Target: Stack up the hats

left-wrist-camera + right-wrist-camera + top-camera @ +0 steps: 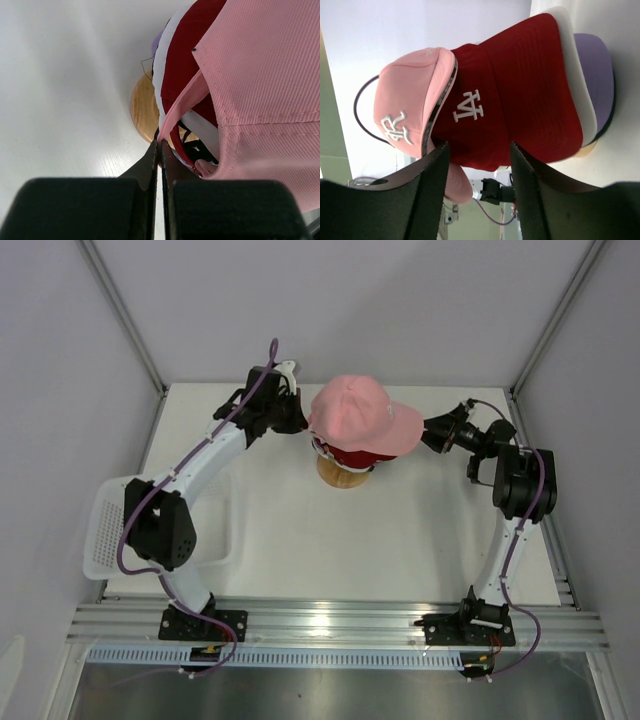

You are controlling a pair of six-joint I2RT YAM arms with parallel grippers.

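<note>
Wooden stand point(345, 474): stands on the white table point(330, 540), toward its far edge, between the two grippers.
Lavender cap point(597, 75): low in the pile, on a dark cap of which only an edge shows.
White cap point(572, 60): on the lavender cap; only a pale band of it shows.
Red cap point(520, 100): over the white cap, its white logo facing the right wrist camera.
Pink cap point(358, 412): top of the pile above the stand, tilted, brim pointing to the stand's right; it covers most of the red cap seen from above.
Left gripper point(297, 418): just left of the stand at the pink cap's back; fingers point(145, 165) pressed together, with the pink cap's rear edge pinched at their tips.
Right gripper point(432, 435): just right of the stand, close to the pink brim's tip; jaws about half open, nothing between them.
White mesh basket point(105, 530): well to the left of the stand, at the table's left edge.
</note>
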